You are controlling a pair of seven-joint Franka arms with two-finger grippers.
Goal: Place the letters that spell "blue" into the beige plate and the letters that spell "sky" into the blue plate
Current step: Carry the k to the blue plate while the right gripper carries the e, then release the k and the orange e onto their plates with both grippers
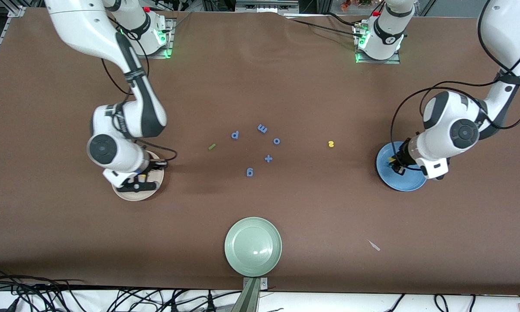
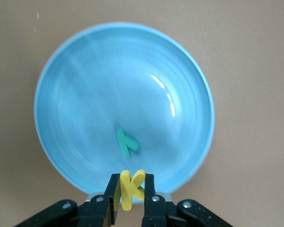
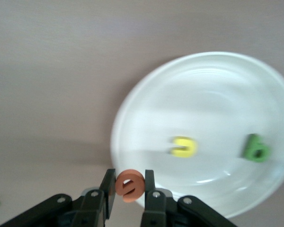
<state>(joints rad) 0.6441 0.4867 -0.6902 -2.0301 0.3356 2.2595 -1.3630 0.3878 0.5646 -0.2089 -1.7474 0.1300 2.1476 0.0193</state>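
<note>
**Two letters held over their plates**

The left gripper [image 2: 131,191] hung over the blue plate [image 2: 85,85], jaws clamped on the yellow k [image 2: 131,188]; the teal y [image 2: 127,142] lay in that plate. The right gripper [image 3: 129,189] hung over the beige plate [image 3: 217,94], jaws clamped on the orange e [image 3: 129,185]. The yellow u [image 3: 183,146] and green b [image 3: 255,148] lay inside. The yellow s [image 1: 331,144] and thin green bar [image 1: 212,147] lay on the desk [image 1: 260,86].
</note>
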